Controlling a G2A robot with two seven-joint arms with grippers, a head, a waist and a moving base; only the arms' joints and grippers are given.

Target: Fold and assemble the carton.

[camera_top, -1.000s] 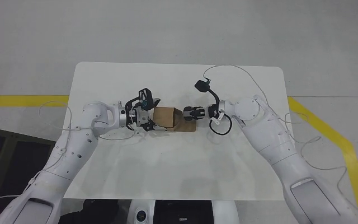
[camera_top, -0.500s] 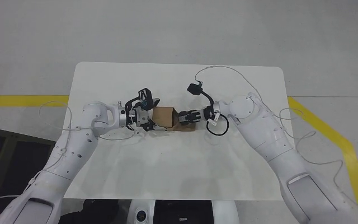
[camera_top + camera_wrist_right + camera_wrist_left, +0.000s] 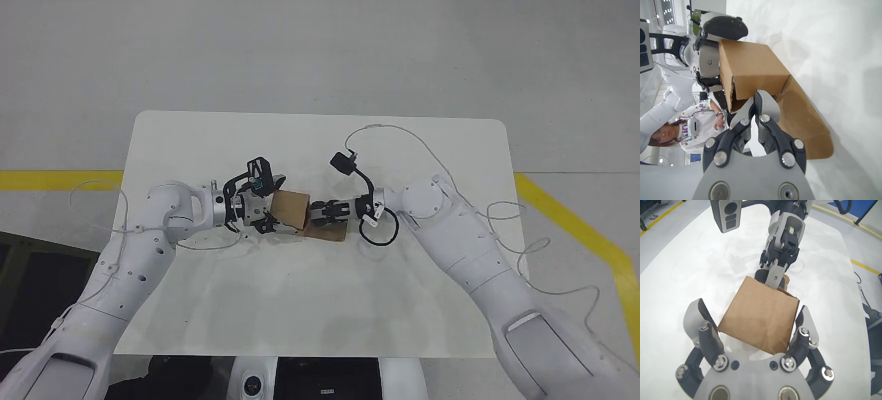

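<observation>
The carton (image 3: 292, 210) sits at the middle of the top view, on the white table (image 3: 420, 300), with an arm coming in from each side. It is thin brown card, so I judge it light and easily crushed: stiff along its creases, soft across the open panels, and likely to slide on the smooth tabletop if pushed from one side only. The best places to hold it are the folded edges and corners rather than the middle of a panel.

The left gripper (image 3: 268, 208) is open around the carton's end, one finger on each opposite side. The right gripper (image 3: 755, 100) has its fingers pressed together with nothing visible between them. Their tips are at the carton's open end, just under the edge of the upper panel.

The right wrist view shows that open end, a ragged edge on one wall, and a long flap (image 3: 802, 121) lying flat on the table. The left wrist view has none of that; instead it shows the unbroken top panel and how the left fingers span the carton's width.
</observation>
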